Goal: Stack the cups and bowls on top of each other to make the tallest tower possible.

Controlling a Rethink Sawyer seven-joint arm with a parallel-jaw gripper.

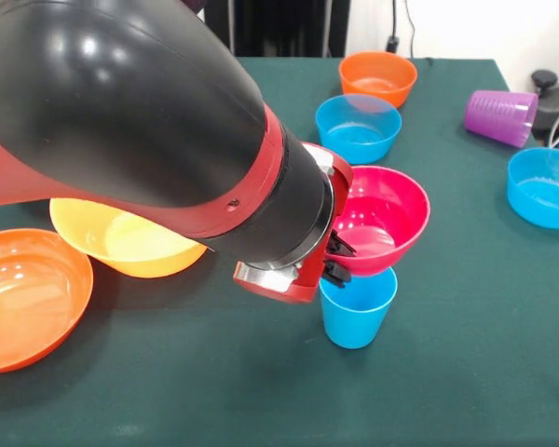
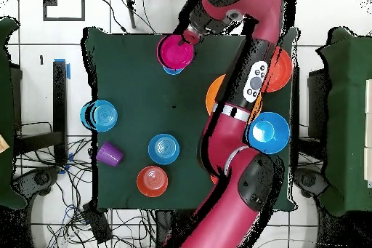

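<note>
Two pieces are to start the tower — the pink bowl (image 1: 380, 217) is held just above the upright blue cup (image 1: 357, 307), near the table's front edge. I see the gripper (image 1: 338, 259) pinched onto the bowl's left rim, fingers closed on it. The bowl tilts slightly; the cup's axis runs straight below — release depends on that alignment.

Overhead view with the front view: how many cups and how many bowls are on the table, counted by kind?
Cups: 2 - light blue cup, purple cup
Bowls: 8 - pink bowl, small blue bowl, edge blue bowl, large blue bowl, small orange bowl, yellow bowl, red-orange bowl, mostly hidden orange bowl
Total: 10
</note>
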